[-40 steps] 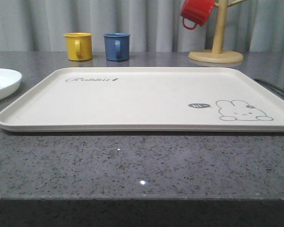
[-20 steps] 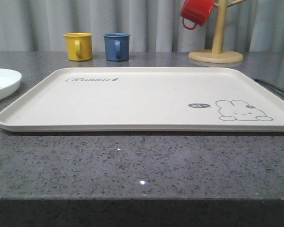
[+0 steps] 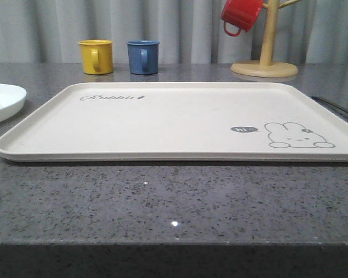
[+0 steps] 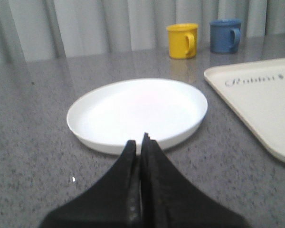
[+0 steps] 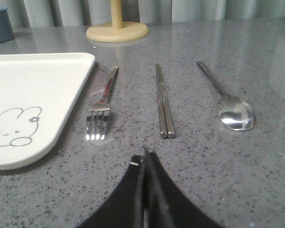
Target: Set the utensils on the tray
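Observation:
The cream tray point(image 3: 180, 119) with its rabbit drawing lies bare in the middle of the table; its corners also show in the wrist views point(image 4: 256, 102) point(image 5: 33, 90). To its left sits the round white plate point(image 4: 137, 111) point(image 3: 1, 99), with my left gripper point(image 4: 138, 141) shut and empty just short of its near rim. To the tray's right the fork point(image 5: 102, 107), the pair of chopsticks point(image 5: 163, 102) and the spoon point(image 5: 228, 99) lie side by side on the table. My right gripper point(image 5: 145, 156) is shut and empty, a little short of the fork and chopsticks.
A yellow mug point(image 3: 96, 56) and a blue mug point(image 3: 143, 57) stand behind the tray. A wooden mug tree point(image 3: 265, 61) with a red mug point(image 3: 240, 14) hanging on it stands at the back right. A grey curtain closes the back.

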Available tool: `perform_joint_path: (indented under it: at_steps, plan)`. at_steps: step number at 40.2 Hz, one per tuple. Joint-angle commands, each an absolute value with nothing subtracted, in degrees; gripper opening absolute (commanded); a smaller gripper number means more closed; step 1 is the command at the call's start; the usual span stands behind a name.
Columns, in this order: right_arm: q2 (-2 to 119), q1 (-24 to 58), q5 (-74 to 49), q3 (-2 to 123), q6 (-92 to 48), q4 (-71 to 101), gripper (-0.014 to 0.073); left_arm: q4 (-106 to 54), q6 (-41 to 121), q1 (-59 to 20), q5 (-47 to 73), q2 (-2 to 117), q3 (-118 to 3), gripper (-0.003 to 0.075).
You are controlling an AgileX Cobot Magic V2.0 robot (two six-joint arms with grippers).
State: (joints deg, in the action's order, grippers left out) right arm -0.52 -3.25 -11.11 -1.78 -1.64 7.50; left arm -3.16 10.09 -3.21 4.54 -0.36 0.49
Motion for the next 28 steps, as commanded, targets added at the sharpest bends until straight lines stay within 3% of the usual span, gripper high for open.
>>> perform_joint_path:
  at_steps: [1,8,12,18,28]
  plan:
    - [-1.5,-3.6,-4.6,-1.4,-2.1,7.3,-0.0069,-3.1,9.7,-3.2,-7.1,-1.5,0.2,-0.0018]
    - [-1.5,-3.6,-4.0,4.7,-2.0,8.4,-0.0069,-3.0,9.7,-3.2,-4.7,-1.0,-7.4,-0.0019]
    - [-0.2,-3.6,-11.8,13.1,-2.0,9.5,-0.0069,-2.6,9.7,-3.2,0.4,1.5,-14.1,-0.0019]
    - [8.0,-3.6,-21.6,25.9,-2.0,9.5,-0.0069,-2.6,9.7,-3.2,10.3,9.8,-23.7,-0.0019]
    - [20.3,-3.6,-20.6,34.7,-2.0,9.6,-0.0069,-2.6,9.7,-3.2,11.6,20.6,-30.0,-0.0018]
